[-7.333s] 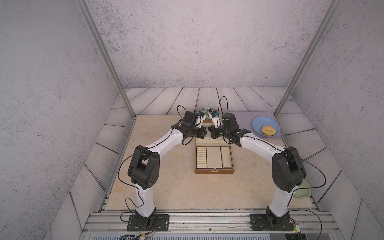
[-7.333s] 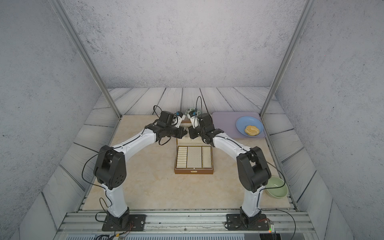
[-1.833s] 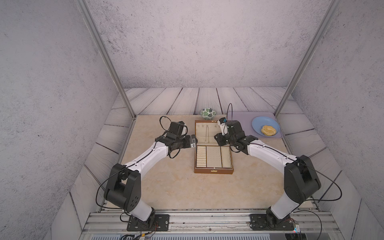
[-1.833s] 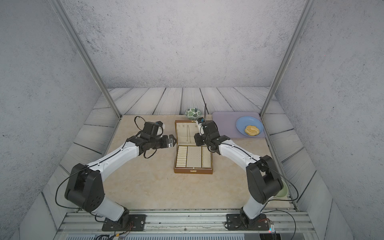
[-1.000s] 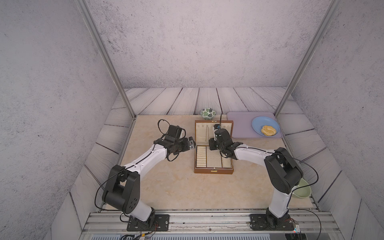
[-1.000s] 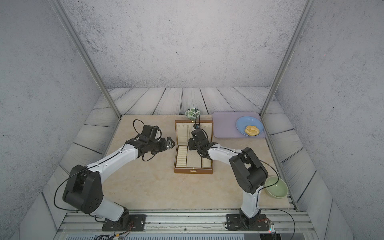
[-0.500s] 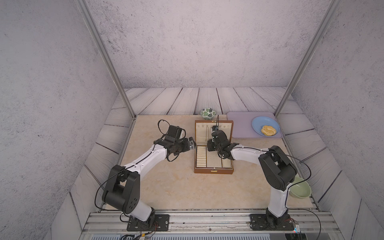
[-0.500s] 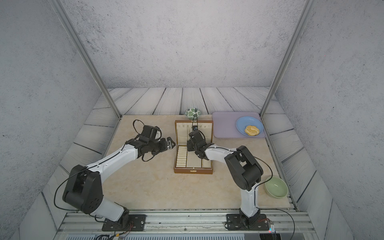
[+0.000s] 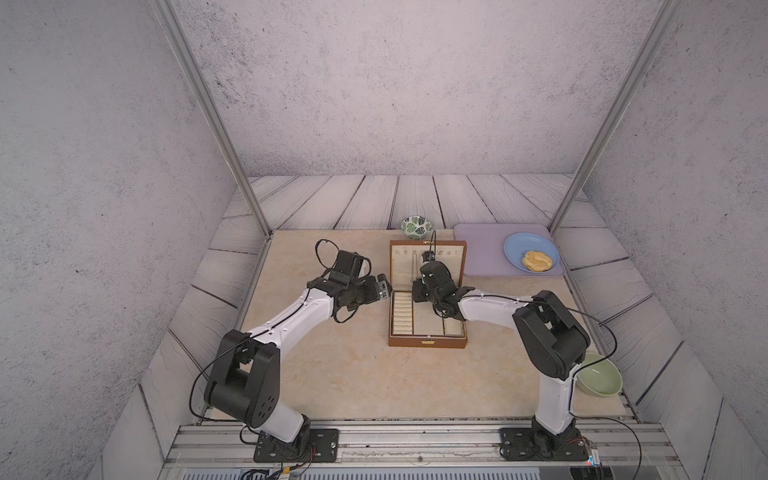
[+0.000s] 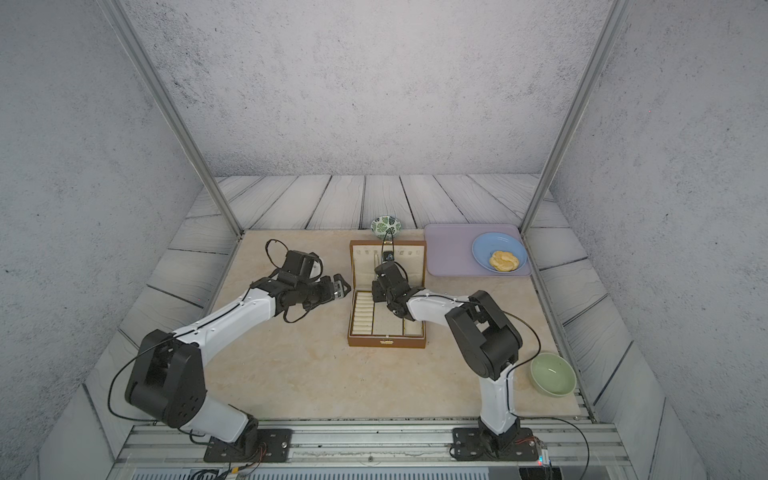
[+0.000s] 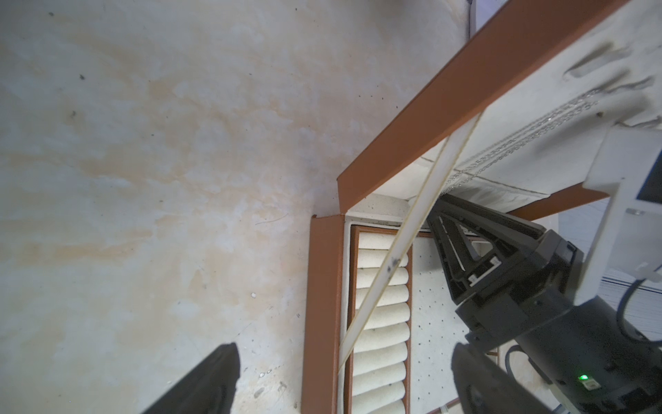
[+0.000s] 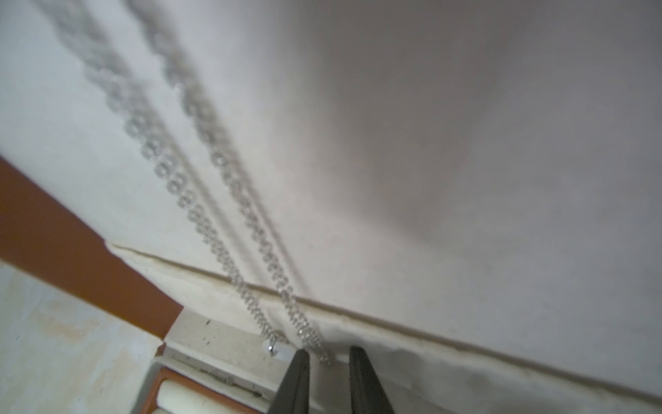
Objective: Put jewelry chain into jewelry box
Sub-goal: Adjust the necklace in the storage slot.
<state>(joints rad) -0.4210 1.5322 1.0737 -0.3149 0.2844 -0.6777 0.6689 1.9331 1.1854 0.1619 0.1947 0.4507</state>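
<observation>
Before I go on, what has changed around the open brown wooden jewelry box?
Both grippers left the lid's top edge. The left gripper pulled back beside the brown wooden jewelry box, open. The right gripper swung out, then came in low at the lid's base, jaws narrowly apart either side of the lower end of the thin silvery chain; no grip visible yet. The box stayed put, lid open.

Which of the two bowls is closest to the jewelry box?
The little leaf-patterned bowl, sitting just behind the open lid of the jewelry box. The plain green bowl is far away, down by the bottom of the right arm.
</observation>
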